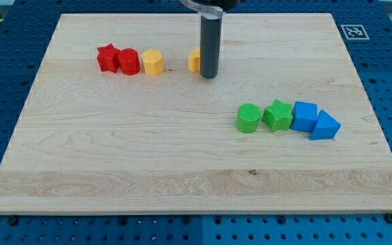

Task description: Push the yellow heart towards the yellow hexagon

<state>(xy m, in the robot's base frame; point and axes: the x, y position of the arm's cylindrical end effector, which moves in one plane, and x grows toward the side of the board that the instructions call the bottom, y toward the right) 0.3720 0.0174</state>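
Nearest the camera, toward the board's right edge, a row of four blocks runs in a line: a green cylinder [248,118], a green star [277,114], a blue cube [305,116] and a blue triangular block [324,126], all well apart from the work and best left alone. Up near the top edge, left of centre, sit a red star [106,57], a red cylinder [128,61] and the yellow hexagon [153,62], packed side by side. Further right along that same top strip, the yellow heart [194,60] is mostly hidden behind the rod, only its left part showing. My tip [208,75] rests on the wooden board [114,150] just beside the heart, on its right side; whether they touch I cannot tell. No jaws exist on this rod, so nothing opens, closes or grips. As I judge it, the step is a straight push toward the left edge. To do it well, keep the tip centred behind the heart so it does not spin off, and ease up before it strikes the hexagon and disturbs the red pair.
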